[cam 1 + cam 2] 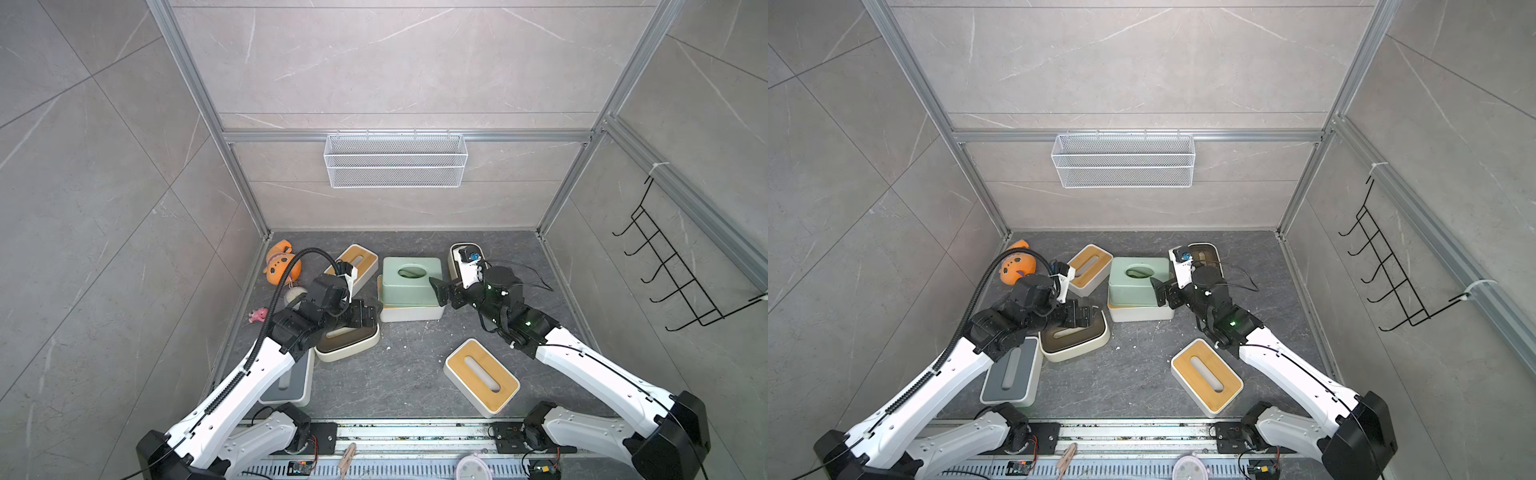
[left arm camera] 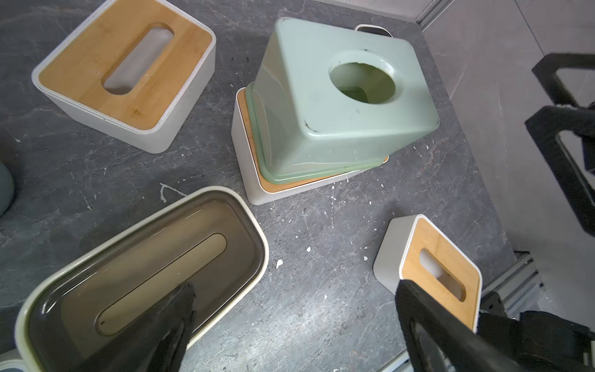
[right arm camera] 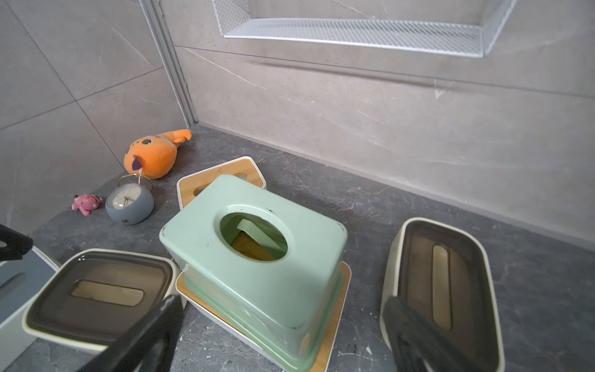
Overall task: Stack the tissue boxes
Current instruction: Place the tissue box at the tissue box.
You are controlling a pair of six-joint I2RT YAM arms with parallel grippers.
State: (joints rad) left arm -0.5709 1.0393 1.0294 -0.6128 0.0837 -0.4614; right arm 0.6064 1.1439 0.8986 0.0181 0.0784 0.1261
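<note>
A pale green tissue box (image 1: 409, 280) (image 3: 257, 257) lies stacked on a white bamboo-lidded one (image 1: 409, 312). My right gripper (image 1: 442, 291) (image 3: 281, 299) hangs open just right of that stack, holding nothing. My left gripper (image 1: 365, 313) (image 2: 294, 286) is open above the edge of a cream box with a brown lid (image 1: 349, 338) (image 2: 145, 264), also holding nothing. Other boxes lie singly: bamboo-lidded ones at the back left (image 1: 353, 266) and front right (image 1: 482, 376), a grey-lidded one (image 1: 1011, 372) under my left arm, a second cream one (image 3: 444, 283) behind my right wrist.
An orange plush (image 1: 280, 266), a small alarm clock (image 3: 130, 206) and a pink toy (image 1: 258, 314) sit along the left wall. A white wire basket (image 1: 395, 160) hangs on the back wall, a black hook rack (image 1: 681, 274) on the right wall.
</note>
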